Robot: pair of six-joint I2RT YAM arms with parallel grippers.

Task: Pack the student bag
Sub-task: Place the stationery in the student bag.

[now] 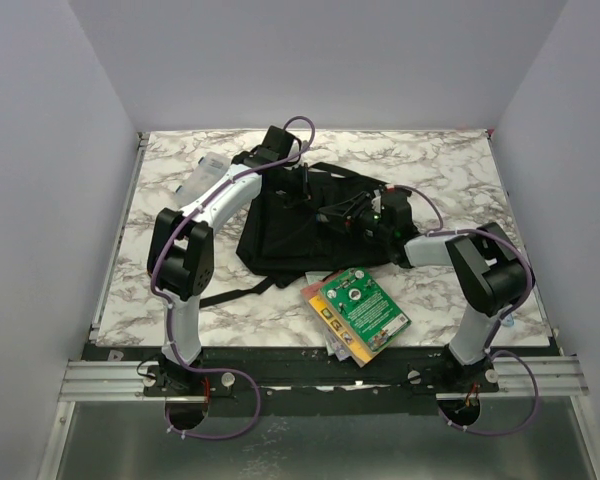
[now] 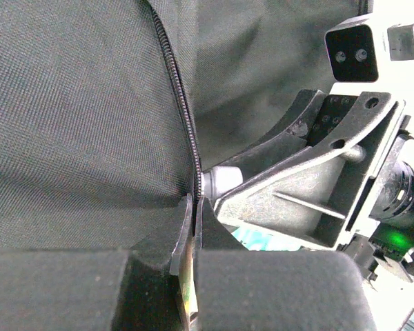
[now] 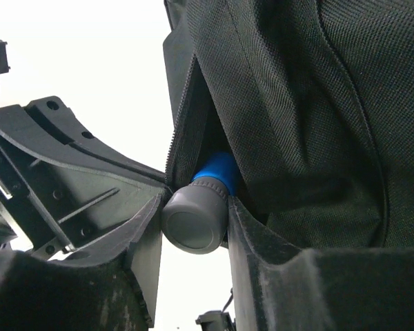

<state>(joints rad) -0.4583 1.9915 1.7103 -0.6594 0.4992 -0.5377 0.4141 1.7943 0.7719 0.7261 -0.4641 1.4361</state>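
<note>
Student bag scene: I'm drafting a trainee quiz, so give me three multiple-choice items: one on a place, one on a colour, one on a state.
1. Where is the green book?
A on the table by the bag
B inside the bag
C under the left arm

2. What colour is the tube in the right end effector?
A red
B yellow
C blue, grey cap

3. The left end effector is:
A wide open
B shut on the bag's zipper edge
C holding the book

A, it lies on the marble; C, the right wrist view shows it; B, it pinches fabric beside the zipper.
</note>
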